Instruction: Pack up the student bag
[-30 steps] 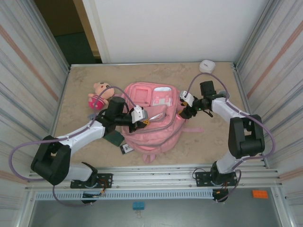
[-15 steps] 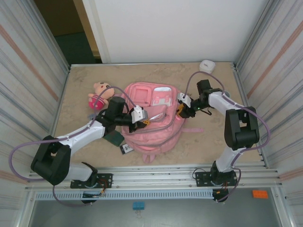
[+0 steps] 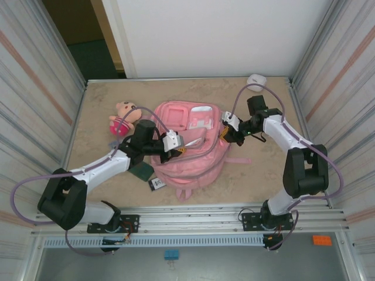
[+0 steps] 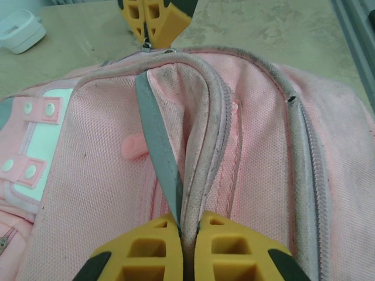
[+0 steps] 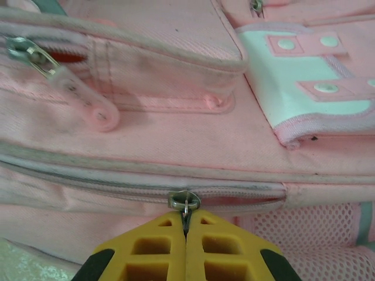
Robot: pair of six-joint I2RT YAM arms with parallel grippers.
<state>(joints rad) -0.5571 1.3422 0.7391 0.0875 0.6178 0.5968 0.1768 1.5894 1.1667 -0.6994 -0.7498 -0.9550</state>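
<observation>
The pink student bag [image 3: 193, 153] lies flat mid-table, its main zip partly open. My left gripper [image 3: 177, 144] is at the bag's left side, shut on the raised fabric edge of the front pocket [image 4: 202, 152], beside a grey-green strap [image 4: 155, 140]; its tips [image 4: 187, 227] pinch that edge. My right gripper [image 3: 225, 133] is at the bag's right side. In the right wrist view its tips [image 5: 186, 220] are shut on the metal pull of the zip slider [image 5: 184, 200] on the main zip. Its yellow fingers [image 4: 155, 20] also show at the top of the left wrist view.
A plush doll [image 3: 124, 119] lies left of the bag. A dark green item [image 3: 141, 171] and a small black item [image 3: 156, 184] sit by its near-left corner. A white device [image 3: 256, 81] rests at the back right. Ribbed walls enclose the table.
My right gripper has closed from open onto the zip pull and shifted slightly at the bag's right side. The left gripper keeps its hold and place.
</observation>
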